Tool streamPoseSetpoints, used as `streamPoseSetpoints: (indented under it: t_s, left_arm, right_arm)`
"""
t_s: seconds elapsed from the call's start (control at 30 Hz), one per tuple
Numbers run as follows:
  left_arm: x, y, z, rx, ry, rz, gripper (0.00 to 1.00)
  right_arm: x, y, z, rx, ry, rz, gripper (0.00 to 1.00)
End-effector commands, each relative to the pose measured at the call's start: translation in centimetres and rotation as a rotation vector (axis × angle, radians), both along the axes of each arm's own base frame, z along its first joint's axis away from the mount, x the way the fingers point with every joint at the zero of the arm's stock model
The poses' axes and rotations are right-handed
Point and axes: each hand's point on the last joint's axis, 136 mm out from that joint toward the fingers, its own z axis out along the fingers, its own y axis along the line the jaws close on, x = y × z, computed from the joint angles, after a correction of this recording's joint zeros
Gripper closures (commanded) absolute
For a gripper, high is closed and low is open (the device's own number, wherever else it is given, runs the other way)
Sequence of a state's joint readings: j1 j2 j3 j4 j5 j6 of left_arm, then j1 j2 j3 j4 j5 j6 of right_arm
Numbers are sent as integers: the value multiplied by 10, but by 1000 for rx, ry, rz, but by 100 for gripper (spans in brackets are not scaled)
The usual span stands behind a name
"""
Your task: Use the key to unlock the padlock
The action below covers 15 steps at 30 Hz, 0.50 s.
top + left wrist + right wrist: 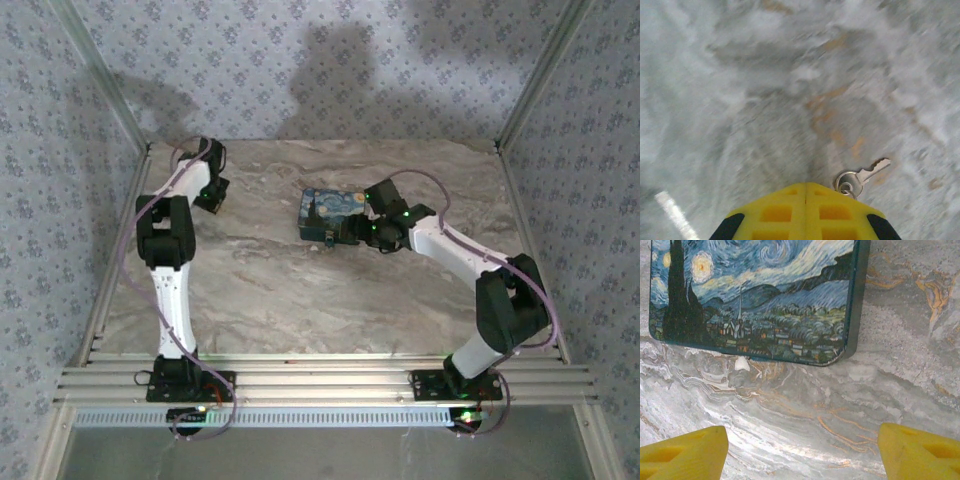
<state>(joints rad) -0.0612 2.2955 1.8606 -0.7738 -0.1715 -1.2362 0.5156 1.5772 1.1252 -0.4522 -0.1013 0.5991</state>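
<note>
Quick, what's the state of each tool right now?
Left tool: closed; key beside its tip, grip unclear.
Right tool: open, holding nothing.

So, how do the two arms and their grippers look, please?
Both the left arm and right arm have white links, bulky black joints and a thin purplish cable looping alongside. The left gripper and right gripper have yellow fingers with moulded square recesses.

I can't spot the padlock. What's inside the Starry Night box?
Its painted lid and one dark side show; the box lies closed on the marble table, so whatever is inside is covered.
</note>
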Motion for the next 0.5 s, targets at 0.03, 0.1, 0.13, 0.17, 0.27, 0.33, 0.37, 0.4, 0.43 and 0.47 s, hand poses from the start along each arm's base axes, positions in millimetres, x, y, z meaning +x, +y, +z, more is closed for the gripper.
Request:
streamPoseSetpoints:
  t_s: [0.03, 0.1, 0.13, 0.17, 0.27, 0.33, 0.37, 0.4, 0.43, 0.47]
  left_arm:
    - [-8, -2, 11, 1, -33, -60, 100]
    - [-6, -3, 13, -3, -35, -80, 100]
    - [-4, -3, 16, -12, -41, -86, 100]
    - [-1, -5, 19, -18, -48, -94, 100]
    - [10, -7, 28, -26, -69, -114, 100]
    - [18, -6, 32, -24, -76, -123, 100]
    - [23, -6, 36, -24, -82, -129, 100]
    - [28, -6, 40, -27, -91, -132, 100]
    - [31, -6, 42, -30, -93, -134, 100]
    - [34, -7, 43, -35, -97, -141, 100]
  right_arm:
    - [-6, -3, 8, -3, -18, -19, 20]
    - [-7, -3, 9, -5, -21, -19, 20]
    - [-8, -2, 10, -6, -24, -17, 20]
    - [-8, -3, 11, -6, -25, -18, 20]
    - [-10, -4, 10, -13, -25, -20, 20]
    - [-10, -6, 10, -17, -27, -23, 20]
    - [-10, -6, 10, -18, -24, -25, 20]
    - [-10, -7, 9, -21, -24, -25, 20]
    - [-9, -7, 9, -22, -25, -26, 20]
    - [-9, -7, 9, -21, -25, -27, 20]
